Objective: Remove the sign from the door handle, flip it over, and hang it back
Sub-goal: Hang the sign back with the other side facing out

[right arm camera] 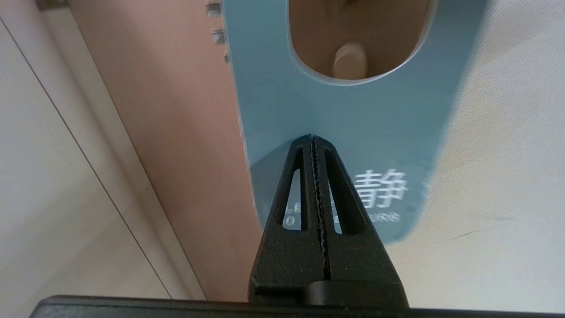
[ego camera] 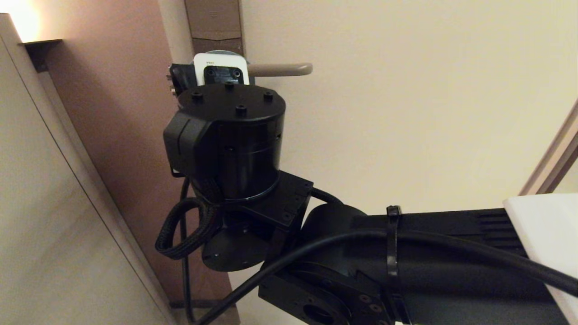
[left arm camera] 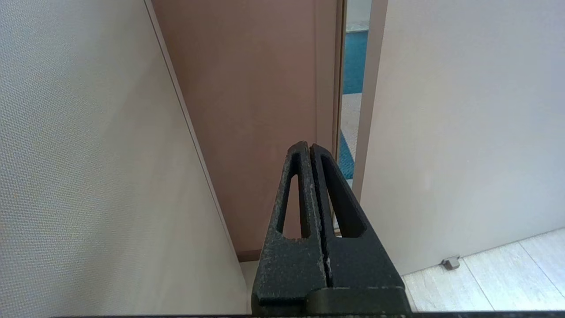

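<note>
The sign [right arm camera: 353, 115] shows its teal side with white lettering in the right wrist view. The beige door handle [right arm camera: 348, 59] shows through its oval hole. My right gripper [right arm camera: 312, 138] is shut and empty, its tips at the sign's face just below the hole. In the head view my raised right wrist hides the gripper and nearly all of the sign; only a thin arc of the sign [ego camera: 224, 52] shows above the wrist. The door handle [ego camera: 282, 69] sticks out to the right from the lock plate [ego camera: 214, 20]. My left gripper [left arm camera: 309, 148] is shut and empty, parked low.
The cream door [ego camera: 406, 113] fills the right of the head view. The brown door frame [ego camera: 113, 113] and a pale wall [ego camera: 40, 203] stand on the left. A small door stop [left arm camera: 450, 263] sits on the tiled floor.
</note>
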